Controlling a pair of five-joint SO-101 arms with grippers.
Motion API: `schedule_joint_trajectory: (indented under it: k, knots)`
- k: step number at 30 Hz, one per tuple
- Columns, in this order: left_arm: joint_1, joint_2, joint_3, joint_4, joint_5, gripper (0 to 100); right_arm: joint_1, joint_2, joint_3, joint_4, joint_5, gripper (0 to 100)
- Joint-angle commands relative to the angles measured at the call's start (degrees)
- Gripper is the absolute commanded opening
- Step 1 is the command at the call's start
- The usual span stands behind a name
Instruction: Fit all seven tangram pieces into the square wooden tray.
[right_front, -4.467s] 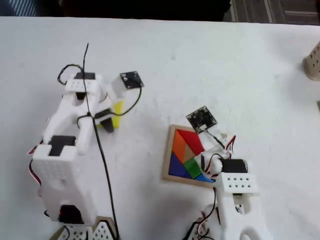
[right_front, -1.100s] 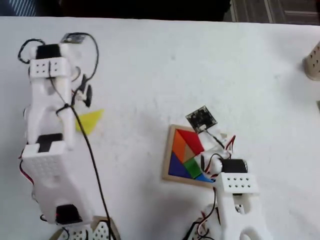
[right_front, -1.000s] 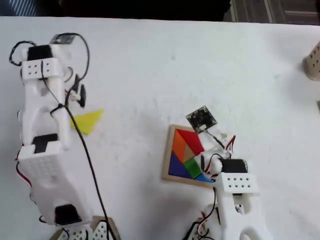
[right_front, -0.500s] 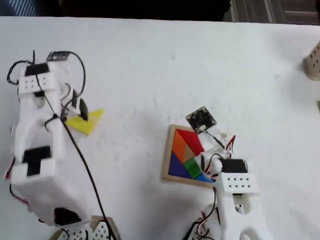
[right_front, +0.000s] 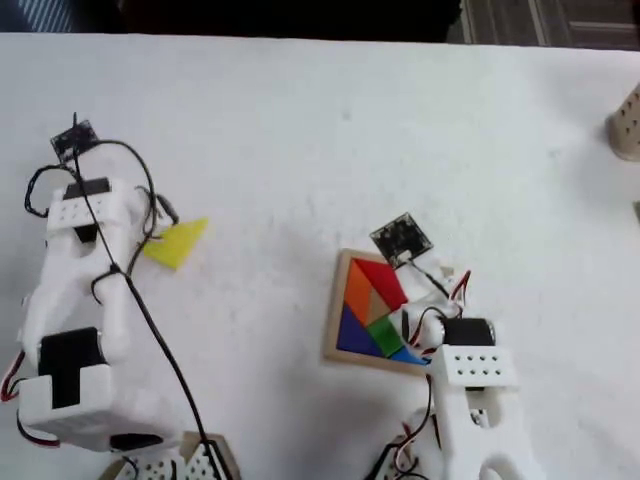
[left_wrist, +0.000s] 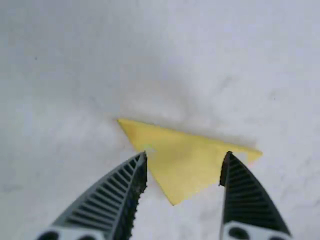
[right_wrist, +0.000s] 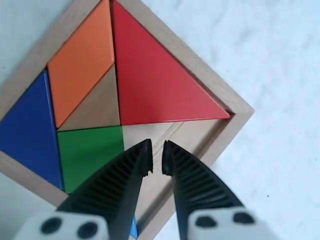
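Piece: yellow triangle (left_wrist: 187, 160) flat on bench (right_front: 400, 130), well apart from tray (right_front: 333, 300).
Left jaws: wide, straddling its edges.
Right jaws: nearly closed, empty, over tray.
Handling: likely light, stiff, thin; pinch opposite edges.

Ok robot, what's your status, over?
Left pincer open over yellow triangle. Right pincer shut, empty, above tray. Nothing between triangle and tray.
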Motion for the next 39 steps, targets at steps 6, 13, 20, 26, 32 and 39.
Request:
schedule_joint_trajectory:
  k: [6, 13, 20, 26, 32, 39]
  knots:
    - [3.21, -3.21, -0.26, -1.76, 5.89, 40, -1.54, -1.01, -0.26, -0.84, 0.53, 4.6]
    - [4.53, 7.34, -10.29, 0.09, -12.57, 40, -3.03, -1.45, 0.70, -0.84, 0.62, 4.6]
    - [3.38, 12.79, -20.92, 4.04, -58.02, 40, -3.03, -1.45, 0.79, -0.84, 0.62, 4.6]
    - [3.74, 13.14, -20.92, 10.64, -79.74, 40, -3.03, -1.45, 0.79, -1.10, 0.62, 4.8]
    - [4.70, 13.32, -20.13, 16.79, -87.30, 40, -3.03, -1.45, 0.79, -1.10, 0.62, 4.8]
    - [4.70, 13.32, -18.81, 13.45, -90.90, 40, -3.12, -1.45, 0.88, -1.10, 0.62, 4.8]
